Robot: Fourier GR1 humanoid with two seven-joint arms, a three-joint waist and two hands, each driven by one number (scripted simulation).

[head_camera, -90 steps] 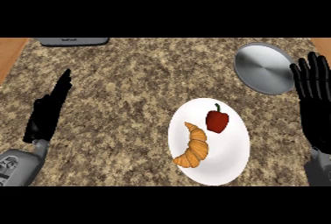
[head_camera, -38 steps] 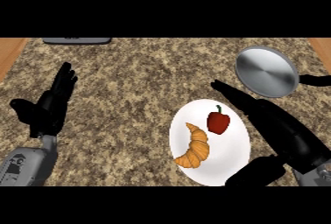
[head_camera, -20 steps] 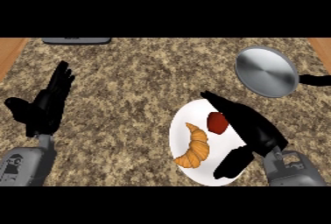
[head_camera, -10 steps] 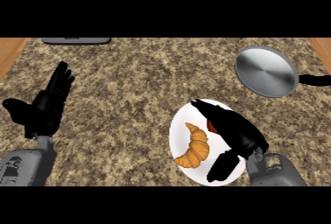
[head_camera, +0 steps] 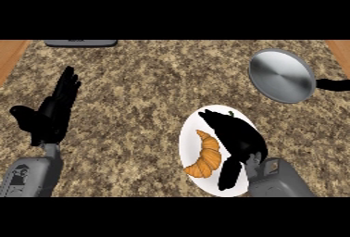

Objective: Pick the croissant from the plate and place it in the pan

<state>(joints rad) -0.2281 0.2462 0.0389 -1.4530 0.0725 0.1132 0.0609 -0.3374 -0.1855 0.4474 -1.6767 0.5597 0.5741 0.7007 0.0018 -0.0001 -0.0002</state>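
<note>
Croissant (head_camera: 205, 159) on plate (head_camera: 191, 139): light, flaky, crushable; grasp mid-body. Right hand (head_camera: 236, 139) beside it, fingers over the pepper.

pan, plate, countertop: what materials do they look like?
Pan: brushed metal by the look, grey with a soft radial sheen; dark handle, material unclear.
Plate: plain white and smooth, probably glazed ceramic, though plastic would look the same.
Countertop: speckled brown and tan, like polished granite or a laminate copy; wood-toned strips show at its far corners.
</note>
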